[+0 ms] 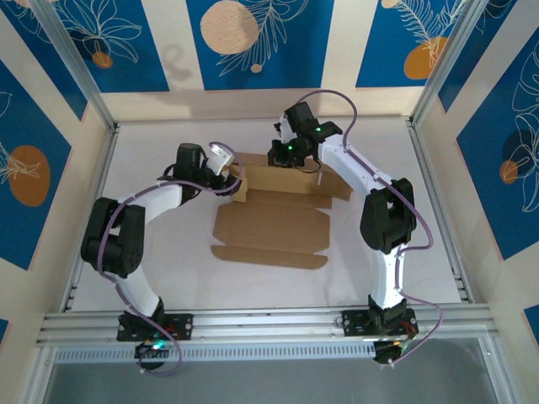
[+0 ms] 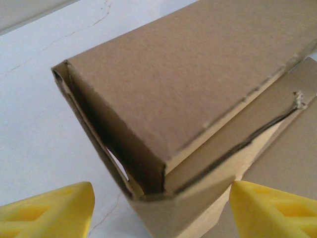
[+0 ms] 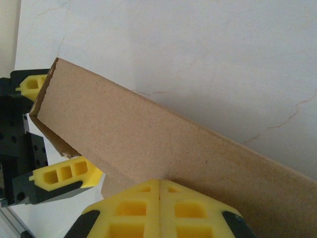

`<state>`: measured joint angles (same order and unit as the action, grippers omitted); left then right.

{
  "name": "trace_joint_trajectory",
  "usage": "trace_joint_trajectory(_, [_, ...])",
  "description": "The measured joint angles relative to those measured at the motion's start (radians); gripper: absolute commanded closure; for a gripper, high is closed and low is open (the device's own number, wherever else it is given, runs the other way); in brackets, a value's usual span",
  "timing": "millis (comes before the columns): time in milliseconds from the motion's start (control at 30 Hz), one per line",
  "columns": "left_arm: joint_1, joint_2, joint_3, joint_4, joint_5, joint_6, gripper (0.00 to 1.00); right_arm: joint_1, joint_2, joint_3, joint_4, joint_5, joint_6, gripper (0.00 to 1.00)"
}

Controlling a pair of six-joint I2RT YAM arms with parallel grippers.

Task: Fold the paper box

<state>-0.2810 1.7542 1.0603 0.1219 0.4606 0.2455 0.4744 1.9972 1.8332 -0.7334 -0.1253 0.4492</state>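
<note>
The paper box (image 1: 269, 231) lies in the middle of the table, its front panels flat and its back wall (image 1: 290, 178) folded upright. In the left wrist view the left corner of that folded wall (image 2: 168, 114) sits between my yellow fingertips (image 2: 47, 213), which stand wide apart on either side of it. My left gripper (image 1: 226, 164) is open at the box's left end. My right gripper (image 3: 159, 182) is shut with nothing between its pads, and its tip presses against the brown wall (image 3: 148, 134). From above, the right gripper (image 1: 284, 156) is over the top edge of the back wall.
The white table (image 1: 160, 252) is ringed by an aluminium frame (image 1: 269, 321) along the near edge and by patterned blue walls. Both arm bases are bolted to that near rail. In the right wrist view the left gripper's fingers (image 3: 69, 173) show beside the box end.
</note>
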Motion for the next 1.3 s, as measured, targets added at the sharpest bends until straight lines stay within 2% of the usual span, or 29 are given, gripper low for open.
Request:
trace_joint_trajectory(100, [-0.004,0.023,0.021,-0.005,-0.003,0.000,0.33,0.002,0.000,0.000,0.000,-0.006,-0.001,0.99])
trace_joint_trajectory(200, [-0.013,0.036,0.047,-0.022,-0.017,-0.001,0.41,0.003,0.000,0.000,0.001,-0.012,0.000,0.99])
trace_joint_trajectory(333, [-0.025,0.049,0.070,-0.034,-0.059,-0.002,0.57,0.003,0.000,0.000,-0.001,-0.014,0.000,0.99])
trace_joint_trajectory(400, [-0.028,0.050,0.072,-0.034,-0.085,-0.004,0.66,0.003,0.000,0.000,-0.001,-0.014,0.000,0.99])
trace_joint_trajectory(633, [-0.062,0.049,0.072,-0.016,-0.195,-0.002,0.76,0.003,0.000,0.000,-0.001,-0.018,0.016,0.98])
trace_joint_trajectory(767, [-0.105,0.047,0.055,0.024,-0.296,-0.006,0.87,0.005,-0.003,-0.015,0.015,-0.047,0.051,0.97])
trace_joint_trajectory(1300, [-0.220,0.003,-0.145,0.335,-0.618,-0.110,0.99,0.014,-0.079,-0.186,0.159,-0.134,0.198,0.95])
